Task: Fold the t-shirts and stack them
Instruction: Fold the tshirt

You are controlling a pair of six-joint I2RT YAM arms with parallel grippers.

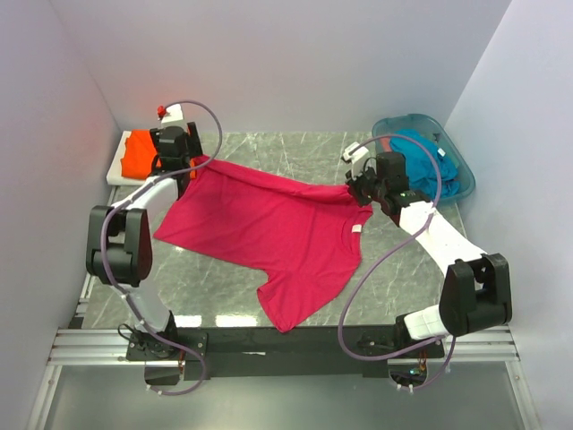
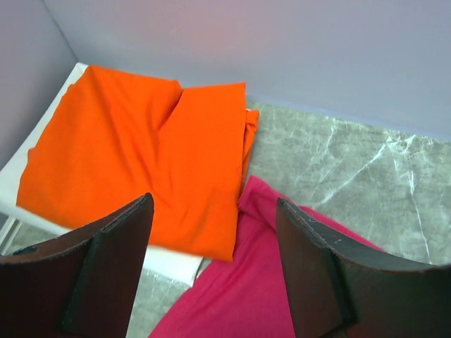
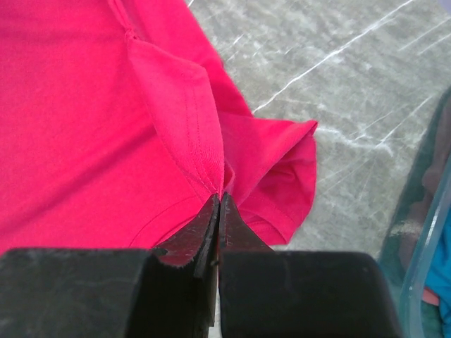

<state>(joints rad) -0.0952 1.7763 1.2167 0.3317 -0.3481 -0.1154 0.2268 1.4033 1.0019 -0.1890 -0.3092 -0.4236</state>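
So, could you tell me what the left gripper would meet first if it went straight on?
Probably the folded orange t-shirt, near its right edge; the open left gripper points there. The magenta t-shirt lies close beside it, so depth leaves some doubt.

The right gripper (image 3: 218,211) had its two dark fingers pressed together, and a raised fold of the magenta-red t-shirt (image 3: 70,127) ran straight into their tips, pinched there. A stitched hem line followed that fold up and away from the fingers. The rest of the shirt spread out to the left, and a rumpled, doubled-over flap lay just right of the fingers. Beyond it the grey veined table (image 3: 338,70) lay bare, and the translucent teal basket (image 3: 423,239) edged in at the right
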